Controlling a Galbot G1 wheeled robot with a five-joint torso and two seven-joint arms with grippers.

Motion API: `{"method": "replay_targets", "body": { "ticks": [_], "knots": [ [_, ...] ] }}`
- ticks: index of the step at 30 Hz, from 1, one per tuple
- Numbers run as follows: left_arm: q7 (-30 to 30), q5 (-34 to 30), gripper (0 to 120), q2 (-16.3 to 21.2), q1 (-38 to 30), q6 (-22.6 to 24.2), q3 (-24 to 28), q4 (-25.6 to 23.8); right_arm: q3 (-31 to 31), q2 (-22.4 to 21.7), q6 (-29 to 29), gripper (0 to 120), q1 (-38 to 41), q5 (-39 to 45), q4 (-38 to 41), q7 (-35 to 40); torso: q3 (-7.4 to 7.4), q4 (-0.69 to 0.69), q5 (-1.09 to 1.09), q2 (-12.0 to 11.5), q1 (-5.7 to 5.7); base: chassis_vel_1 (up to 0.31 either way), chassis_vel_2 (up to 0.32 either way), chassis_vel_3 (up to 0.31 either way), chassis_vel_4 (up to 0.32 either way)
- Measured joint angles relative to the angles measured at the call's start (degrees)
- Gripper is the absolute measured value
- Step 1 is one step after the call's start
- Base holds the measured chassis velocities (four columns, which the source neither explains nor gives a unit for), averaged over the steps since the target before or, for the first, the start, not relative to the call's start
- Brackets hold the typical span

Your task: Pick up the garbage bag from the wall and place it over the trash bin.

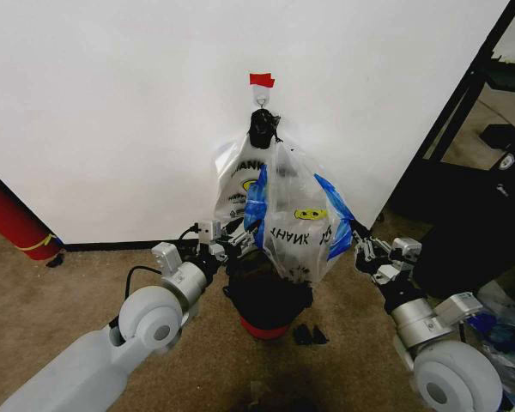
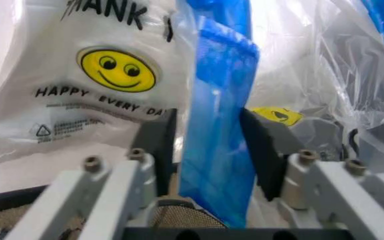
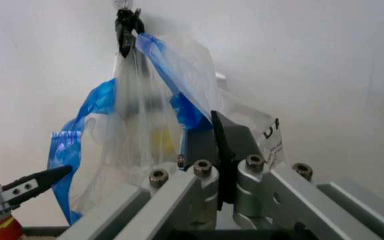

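Bag (image 1: 299,225) on hook, centre frame, above bin (image 1: 266,302).
Hanging against wall (image 1: 112,112) beside whiter smiley bag (image 1: 236,187); left hand (image 1: 238,241) at lower-centre left, fingers (image 2: 157,145) apart around blue side panel; right hand (image 1: 363,250) at lower-centre right, pads together on bag's other edge.

The garbage bag (image 1: 299,225) hides part of the trash bin (image 1: 266,302) and the whiter bag (image 1: 238,184).

White smiley bag (image 2: 92,85): "THANK", "HAPPY EVERY DA…", yellow smiley, recycling triangle, unreadable fine print. Garbage bag (image 1: 300,219): yellow smiley, mirrored "THANK".
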Motion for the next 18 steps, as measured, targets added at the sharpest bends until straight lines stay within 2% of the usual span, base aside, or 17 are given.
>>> {"method": "replay_targets", "body": {
  "ticks": [6, 8, 9, 15, 18],
  "knots": [
    [0.1, 0.2, 9, -0.2, 0.0, -1.0, 0.7, -0.4, -0.4, 0.2, 0.0, 0, 0.0, -0.4, -0.2, 0.0, 0.0, 0.0, 0.0, 0.0, 0.0, 0.0, 0.0, 0.0, 0.0],
    [0.1, 0.2, 7, -0.2, 0.0, -1.0, 0.7, -0.4, -0.4, 0.2, 0.0, 0, 0.0, -0.4, -0.2, 0.0, 0.0, 0.0, 0.0, 0.0, 0.0, 0.0, 0.0, 0.0, 0.0],
    [-0.1, 0.2, 1, -0.2, 0.1, -1.0, 0.6, -0.6, -0.4, 0.2, 0.0, 0, 0.0, -0.4, -0.2, 0.0, 0.0, -0.01, 0.0, 0.0, 0.0, 0.0, 0.0, 0.0, 0.0],
    [-1.1, 0.2, 0, 0.2, 2.5, -1.3, -1.1, -3.1, -0.4, 0.6, -0.1, 0, -0.2, 0.0, 0.0, 0.2, 0.0, 0.0, 0.0, 0.0, 0.0, 0.0, 0.0, 0.0, 0.0],
    [-2.2, -0.2, 0, 1.3, 6.3, -1.7, -3.6, -6.6, 0.0, 1.4, -0.3, 0, -2.4, -0.2, 0.8, 0.2, 0.0, -0.02, 0.0, 0.0, 0.0, 0.0, 0.0, 0.0, 0.0]
  ]
}}
